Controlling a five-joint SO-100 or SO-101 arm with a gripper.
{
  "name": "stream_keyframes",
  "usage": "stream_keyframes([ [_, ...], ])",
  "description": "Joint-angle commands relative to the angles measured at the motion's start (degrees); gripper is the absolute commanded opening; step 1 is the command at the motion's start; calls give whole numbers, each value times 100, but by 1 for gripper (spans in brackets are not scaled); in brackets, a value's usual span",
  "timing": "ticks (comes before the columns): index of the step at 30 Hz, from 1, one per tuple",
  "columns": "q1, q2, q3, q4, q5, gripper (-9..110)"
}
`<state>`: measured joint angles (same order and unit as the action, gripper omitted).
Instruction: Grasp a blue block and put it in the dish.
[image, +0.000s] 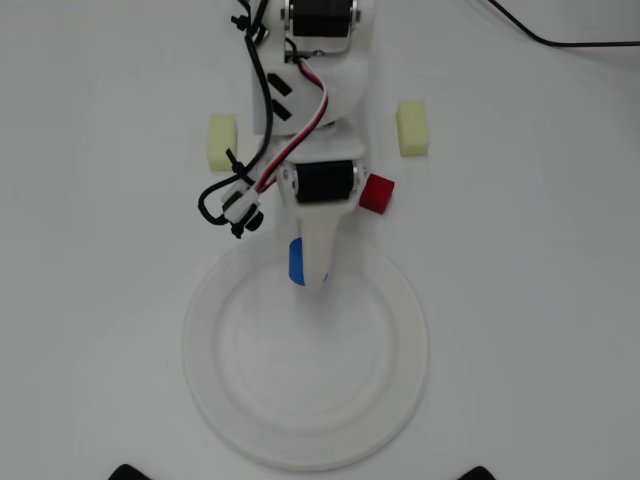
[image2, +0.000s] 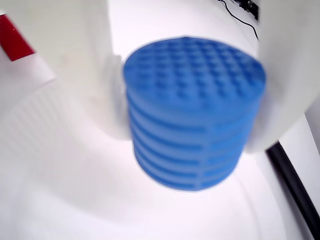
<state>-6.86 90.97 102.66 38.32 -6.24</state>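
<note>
The blue block (image2: 192, 112), a short ribbed cylinder, fills the wrist view, clamped between my two white fingers (image2: 285, 75). In the overhead view only a sliver of the blue block (image: 296, 262) shows beside the white gripper (image: 308, 265), which is shut on it above the far rim of the dish (image: 305, 440). The dish is a large round white plate at the lower middle of the overhead view; its ribbed rim (image2: 35, 125) lies below the block in the wrist view.
A red cube (image: 377, 194) sits just beyond the dish's far right rim, also at the wrist view's top left (image2: 14, 39). Two pale yellow blocks (image: 222, 141) (image: 412, 127) flank the arm. A black cable (image: 560, 38) runs at top right.
</note>
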Motion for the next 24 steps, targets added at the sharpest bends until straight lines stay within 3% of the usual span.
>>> stream_keyframes([
  [1,-18,-334,-536,-88,44,0],
  [13,9,-1002,-773,97,185,1],
  [24,18,-686,-923,861,70,23],
])
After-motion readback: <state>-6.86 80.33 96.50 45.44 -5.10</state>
